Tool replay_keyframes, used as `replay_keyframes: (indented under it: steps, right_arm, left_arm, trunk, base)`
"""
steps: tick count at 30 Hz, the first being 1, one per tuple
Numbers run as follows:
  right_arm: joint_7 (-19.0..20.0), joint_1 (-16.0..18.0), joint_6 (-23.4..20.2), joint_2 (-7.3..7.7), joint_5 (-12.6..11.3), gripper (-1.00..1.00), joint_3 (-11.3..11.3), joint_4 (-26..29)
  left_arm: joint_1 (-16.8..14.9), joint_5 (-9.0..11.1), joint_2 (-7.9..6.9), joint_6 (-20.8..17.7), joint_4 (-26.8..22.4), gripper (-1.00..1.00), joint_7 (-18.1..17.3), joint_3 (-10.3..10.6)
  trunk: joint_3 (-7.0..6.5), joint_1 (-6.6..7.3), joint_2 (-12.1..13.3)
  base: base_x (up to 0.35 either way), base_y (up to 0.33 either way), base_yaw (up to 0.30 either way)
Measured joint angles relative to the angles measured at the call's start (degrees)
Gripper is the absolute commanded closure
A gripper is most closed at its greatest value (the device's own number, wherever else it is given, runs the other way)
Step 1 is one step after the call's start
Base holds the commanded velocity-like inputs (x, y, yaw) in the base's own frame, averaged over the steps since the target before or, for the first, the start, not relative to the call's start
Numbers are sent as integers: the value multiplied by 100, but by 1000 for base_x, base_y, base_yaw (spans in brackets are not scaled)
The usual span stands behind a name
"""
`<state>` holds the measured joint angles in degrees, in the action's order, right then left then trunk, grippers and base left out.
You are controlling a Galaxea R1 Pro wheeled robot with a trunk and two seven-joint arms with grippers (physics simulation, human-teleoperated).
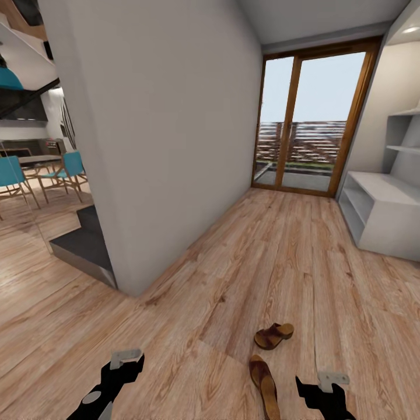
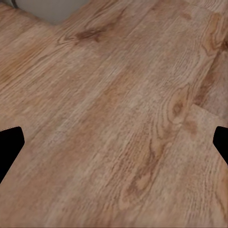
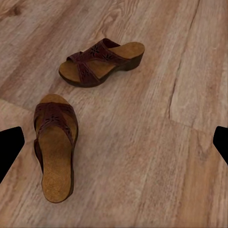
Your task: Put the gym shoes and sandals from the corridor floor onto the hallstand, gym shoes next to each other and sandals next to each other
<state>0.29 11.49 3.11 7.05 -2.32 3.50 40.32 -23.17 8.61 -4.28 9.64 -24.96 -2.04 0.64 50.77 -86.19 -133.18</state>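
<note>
Two dark brown sandals lie on the corridor floor [image 1: 245, 262] just ahead of me. One sandal [image 1: 273, 335] [image 3: 102, 59] lies crosswise. The other sandal [image 1: 264, 379] [image 3: 53, 147] lies lengthwise, nearer to me. My right gripper [image 1: 318, 386] [image 3: 114, 147] hovers open just right of the nearer sandal, nothing between its fingers. My left gripper [image 1: 129, 363] [image 2: 114, 142] hangs open over bare planks well left of the sandals. The pale grey hallstand [image 1: 379, 210] stands against the right wall farther down the corridor. The gym shoes are out of view.
A white wall corner [image 1: 146, 146] juts in at the left, with a dark step [image 1: 81, 245] at its foot. A wood-framed glass door [image 1: 309, 128] closes the corridor's far end. Teal chairs [image 1: 64, 169] stand in the room at far left.
</note>
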Motion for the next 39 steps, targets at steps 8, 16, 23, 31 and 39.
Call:
replay_keyframes:
  steps: [8, 16, 23, 31, 39]
  right_arm:
    - [-5, 0, -4, -1, 1, -100, -2, 4]
    - [0, 0, 3, -2, 2, -100, 4, -7]
    - [-6, 0, 4, -2, 4, -100, 13, -31]
    - [-9, 0, 4, 6, 4, -100, 24, -39]
    - [-16, 0, 0, 0, 2, -100, 11, 1]
  left_arm:
    - [-1, -3, 7, -4, 26, -100, -3, 1]
    - [0, -3, 15, -4, 30, -100, -3, 7]
    - [-1, -3, 17, -4, 30, -100, -3, 7]
    - [-3, -3, 10, -9, 35, -100, -3, 5]
    - [-8, -3, 24, -8, 34, -100, -3, 7]
  trunk:
    - [144, -176, -321]
    - [287, -352, -642]
    - [413, -505, -923]
    - [582, -566, -1012]
    - [759, -586, -1023]
  base:
    - [0, 0, 0]
    - [0, 0, 0]
    - [0, 0, 0]
    - [0, 0, 0]
    - [0, 0, -9]
